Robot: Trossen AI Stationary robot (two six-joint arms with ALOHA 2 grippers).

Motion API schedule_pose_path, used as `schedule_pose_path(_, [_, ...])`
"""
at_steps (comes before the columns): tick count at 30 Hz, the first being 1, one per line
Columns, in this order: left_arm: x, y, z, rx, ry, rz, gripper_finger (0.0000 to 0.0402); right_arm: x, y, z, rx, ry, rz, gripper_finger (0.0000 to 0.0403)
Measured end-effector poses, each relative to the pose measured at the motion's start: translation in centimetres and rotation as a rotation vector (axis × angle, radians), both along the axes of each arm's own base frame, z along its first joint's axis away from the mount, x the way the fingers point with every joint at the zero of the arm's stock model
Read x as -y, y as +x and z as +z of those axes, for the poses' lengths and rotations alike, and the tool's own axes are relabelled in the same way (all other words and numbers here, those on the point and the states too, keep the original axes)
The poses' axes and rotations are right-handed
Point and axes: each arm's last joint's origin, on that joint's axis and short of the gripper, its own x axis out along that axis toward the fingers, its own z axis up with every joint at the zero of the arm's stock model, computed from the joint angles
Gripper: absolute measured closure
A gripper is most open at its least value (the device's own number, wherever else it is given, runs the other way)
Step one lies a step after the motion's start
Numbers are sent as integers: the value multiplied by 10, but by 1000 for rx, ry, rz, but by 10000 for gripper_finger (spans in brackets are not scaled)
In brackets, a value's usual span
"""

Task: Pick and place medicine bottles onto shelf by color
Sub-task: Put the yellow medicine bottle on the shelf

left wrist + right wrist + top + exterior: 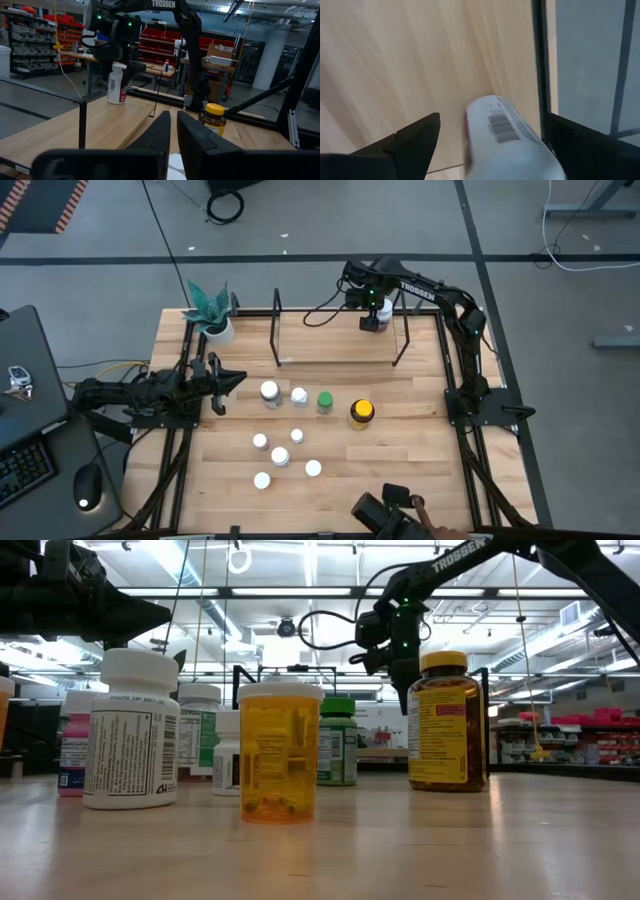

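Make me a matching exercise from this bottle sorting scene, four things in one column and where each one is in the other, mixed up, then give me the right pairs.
Things:
1. white bottle
2. amber bottle with the yellow cap
3. plant pot
4. left gripper

Places:
A. far left corner of the table
B. on the shelf, between the open fingers of the right gripper
C. left side of the table, fingers shut, empty
D. right end of the bottle row on the table

Pairs: 1-B, 2-D, 3-A, 4-C

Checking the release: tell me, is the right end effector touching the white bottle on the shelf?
Apart. The right wrist view shows the right end effector open, gaps either side of the white bottle.
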Motion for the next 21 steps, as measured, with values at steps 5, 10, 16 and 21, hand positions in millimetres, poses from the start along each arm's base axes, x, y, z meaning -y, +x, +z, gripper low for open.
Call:
schedule_pose_path(5, [0, 0, 0, 1, 0, 0, 369, -20, 16, 0, 26, 24, 64, 36])
schedule_pose_path(10, [0, 0, 0, 0, 0, 0, 372, -45, 35, 0, 60, 44, 120, 37])
schedule_pose_path(16, [0, 0, 0, 0, 0, 0, 365, -79, 53, 0, 59, 52, 180, 37])
schedule_pose_path(21, [0, 0, 0, 0, 0, 0, 364, -103, 64, 0, 54, 47, 235, 37])
